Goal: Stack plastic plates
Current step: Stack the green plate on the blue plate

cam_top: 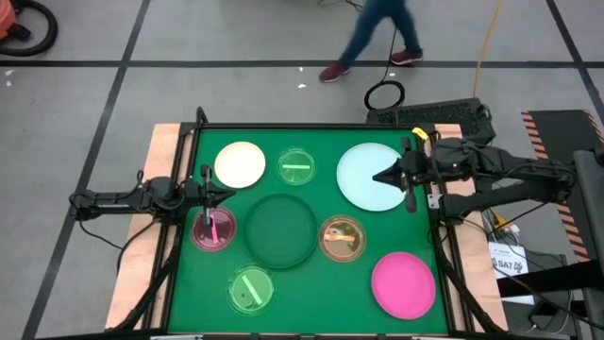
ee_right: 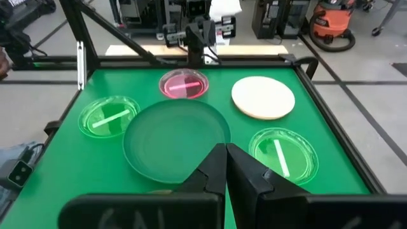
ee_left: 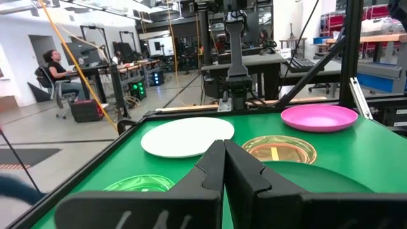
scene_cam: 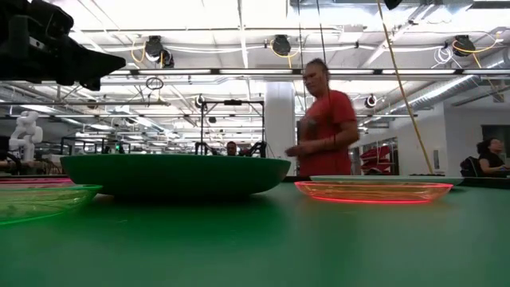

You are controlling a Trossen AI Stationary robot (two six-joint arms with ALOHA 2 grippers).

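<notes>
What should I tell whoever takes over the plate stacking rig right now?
Left gripper: shut, empty, above the pink dish.
Right gripper: shut, empty, over the pale-blue plate.
Eight plates lie singly on the green mat: cream plate, dark-green plate at centre, hot-pink plate, pale-blue plate, two green dishes, pink dish, amber dish.
Done: nothing stacked.
Left: all stacking.

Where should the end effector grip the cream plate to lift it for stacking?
Probably at its rim. The cream plate lies flat and shallow on the green table, so only the thin raised edge gives the fingers purchase. The left end effector hovers just in front of it, so the near edge on the left arm's side looks easiest, pinched from above.
</notes>
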